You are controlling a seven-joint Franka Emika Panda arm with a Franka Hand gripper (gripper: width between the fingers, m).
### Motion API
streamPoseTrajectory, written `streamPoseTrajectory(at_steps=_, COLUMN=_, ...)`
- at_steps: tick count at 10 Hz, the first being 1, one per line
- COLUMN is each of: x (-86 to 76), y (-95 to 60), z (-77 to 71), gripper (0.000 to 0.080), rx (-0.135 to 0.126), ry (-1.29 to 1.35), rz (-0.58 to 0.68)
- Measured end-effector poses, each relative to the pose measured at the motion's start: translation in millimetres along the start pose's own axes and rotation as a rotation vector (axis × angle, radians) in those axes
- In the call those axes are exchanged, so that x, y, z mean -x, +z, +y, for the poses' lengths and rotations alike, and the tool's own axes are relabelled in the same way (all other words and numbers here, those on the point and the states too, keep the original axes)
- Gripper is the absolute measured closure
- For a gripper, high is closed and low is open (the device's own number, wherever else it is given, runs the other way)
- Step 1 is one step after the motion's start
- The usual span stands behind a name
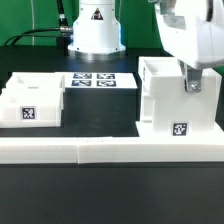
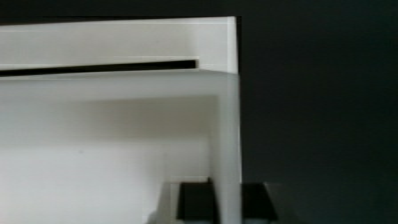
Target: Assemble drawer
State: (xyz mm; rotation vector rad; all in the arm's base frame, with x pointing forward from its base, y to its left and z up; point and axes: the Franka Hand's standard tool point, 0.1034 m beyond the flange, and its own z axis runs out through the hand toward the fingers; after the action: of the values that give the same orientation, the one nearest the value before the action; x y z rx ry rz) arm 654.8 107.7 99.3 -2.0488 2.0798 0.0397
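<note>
You are looking at a black table [image 1: 110,195] that is carrying several white items. A long low bar [image 1: 100,151] is lying across the front, spanning nearly the whole width. Behind it, toward the exterior view's left, an open tray [image 1: 30,100] is sitting with a tag [image 1: 28,113] facing the camera. Toward the exterior view's right, the tall housing [image 1: 178,105] is standing upright just behind the bar; whether the two are touching is not showing. The marker board [image 1: 100,81] is lying flat farther back, between tray and housing. The robot base [image 1: 93,30] is standing at the rear.
</note>
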Motion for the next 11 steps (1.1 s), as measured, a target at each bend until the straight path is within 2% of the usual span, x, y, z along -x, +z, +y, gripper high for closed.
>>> streamPoseTrajectory(at_steps=1, x=0.1, y=-0.5, z=0.9, gripper=0.0757, rx=0.008, ry=-0.017, rz=-0.001)
streamPoseTrajectory(at_steps=4, x=0.3, y=-0.1, z=1.1, gripper=0.075, rx=0.008, ry=-0.022, rz=-0.001)
streamPoseTrajectory(at_steps=6, x=1.3, y=-1.2, z=-0.1, gripper=0.039, rx=0.004, ry=-0.033, rz=-0.002)
streamPoseTrajectory(at_steps=7, x=1.7, y=-1.7, z=-0.5, gripper=0.039, rx=0.002, ry=-0.037, rz=-0.002)
streamPoseTrajectory(at_steps=8, x=2.1, y=-2.1, z=-0.8, gripper=0.0211, rx=0.002, ry=-0.04, rz=-0.002)
streamPoseTrajectory(at_steps=9, x=2.3, y=-2.2, z=-0.9, gripper=0.0167, rx=0.001, ry=-0.043, rz=-0.002)
streamPoseTrajectory(at_steps=11, x=3.8, y=-2.7, z=-0.2, gripper=0.0152, rx=0.002, ry=-0.063, rz=-0.003)
